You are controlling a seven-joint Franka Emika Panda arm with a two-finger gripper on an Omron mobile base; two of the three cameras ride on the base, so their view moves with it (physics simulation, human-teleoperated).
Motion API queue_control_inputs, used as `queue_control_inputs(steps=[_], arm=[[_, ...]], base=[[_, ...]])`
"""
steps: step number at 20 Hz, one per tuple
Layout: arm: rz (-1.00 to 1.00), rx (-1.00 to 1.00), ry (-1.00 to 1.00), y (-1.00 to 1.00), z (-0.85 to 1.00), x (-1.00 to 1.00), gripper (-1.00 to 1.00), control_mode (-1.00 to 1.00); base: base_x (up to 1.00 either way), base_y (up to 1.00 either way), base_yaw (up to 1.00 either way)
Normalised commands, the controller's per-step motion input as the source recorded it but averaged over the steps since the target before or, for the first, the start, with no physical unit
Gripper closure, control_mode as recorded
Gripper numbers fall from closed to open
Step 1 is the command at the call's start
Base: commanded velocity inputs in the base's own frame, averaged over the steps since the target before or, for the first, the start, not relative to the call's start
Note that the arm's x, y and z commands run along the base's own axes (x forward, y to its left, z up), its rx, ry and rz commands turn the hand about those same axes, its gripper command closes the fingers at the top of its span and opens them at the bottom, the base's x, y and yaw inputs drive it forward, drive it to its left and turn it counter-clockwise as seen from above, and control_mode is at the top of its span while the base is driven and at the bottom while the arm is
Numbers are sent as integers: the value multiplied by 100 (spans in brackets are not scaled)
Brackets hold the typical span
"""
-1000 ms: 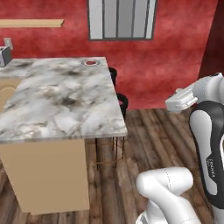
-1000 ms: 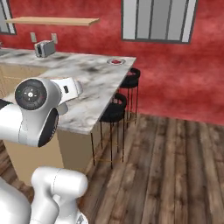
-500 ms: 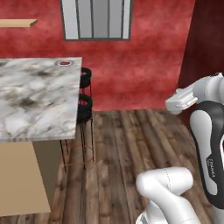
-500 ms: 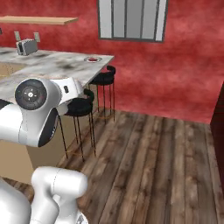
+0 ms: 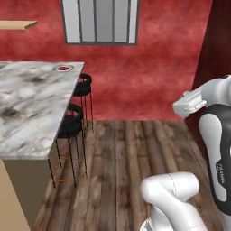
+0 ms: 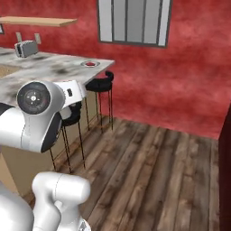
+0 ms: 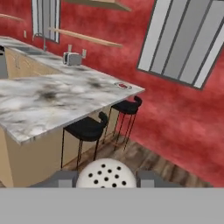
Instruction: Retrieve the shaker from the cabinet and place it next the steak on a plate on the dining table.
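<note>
The small grey metal shaker (image 7: 106,174), seen from above as a rounded cap pierced with dark holes, sits at the bottom of the hand view between the two grey finger tips of the tool (image 7: 106,179). The tool is closed narrowly on the shaker, one finger tip at each side of the cap, and it holds the shaker above the dark wooden plank floor (image 5: 122,153), well apart from the broad white marble surface (image 7: 57,98) with grey and gold veins.

Near the far corner of that surface lies one small round white plate (image 7: 123,86) with a pale grey rim; it carries one small flat red-brown steak (image 7: 123,85). The same plate (image 5: 63,68) and steak (image 5: 64,68) appear at the surface corner in the left base view, and again (image 6: 91,64) in the right base view.

Two black round-seated stools (image 7: 87,128) on thin metal legs stand side by side against the light-wood side of the surface. One silver two-slot toaster (image 6: 25,48) rests on the back part of the surface. One long flat light-wood wall shelf board (image 6: 38,20) runs along the red wall above the toaster. Two grey-framed windows are set in the red wall.
</note>
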Motion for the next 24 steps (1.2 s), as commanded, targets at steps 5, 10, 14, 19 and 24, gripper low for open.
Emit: queue_control_inputs(steps=[5, 10, 14, 19, 24], arm=[[0, 0, 0, 0, 0, 0, 100, 100], [0, 0, 0, 0, 0, 0, 100, 100], [0, 0, 0, 0, 0, 0, 100, 100], [0, 0, 0, 0, 0, 0, 100, 100], [0, 0, 0, 0, 0, 0, 100, 100]], base=[[83, -44, 33], [97, -39, 33], [94, -46, 34], [91, -43, 36], [85, -42, 36]])
